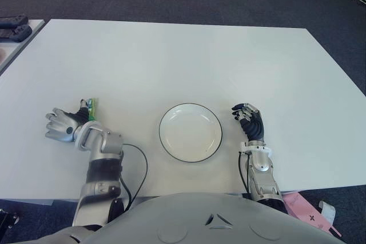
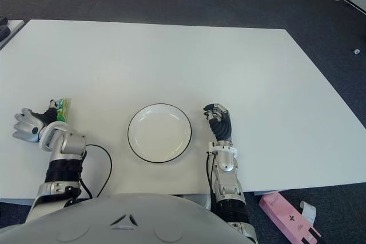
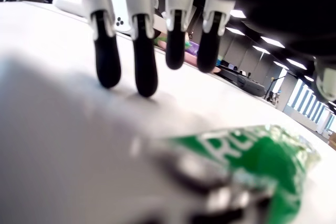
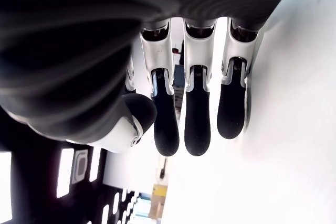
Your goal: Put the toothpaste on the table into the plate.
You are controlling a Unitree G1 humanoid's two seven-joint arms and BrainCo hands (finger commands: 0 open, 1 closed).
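The toothpaste [image 1: 91, 108], a small green tube, lies flat on the white table [image 1: 183, 61] at the left. My left hand [image 1: 60, 124] is over it on its left side. In the left wrist view the fingers [image 3: 144, 66] point sideways just above the tabletop, and the green tube [image 3: 252, 156] lies under the palm with nothing closed around it. The white plate [image 1: 190, 132] with a dark rim stands empty near the front middle. My right hand [image 1: 247, 117] shows just right of the plate, its fingers [image 4: 197, 124] relaxed and holding nothing.
A black cable [image 1: 140, 164] loops on the table by my left forearm. A dark object [image 1: 12, 27] lies on a second surface at the far left. A pink box [image 2: 286, 212] is on the floor past the table's front right edge.
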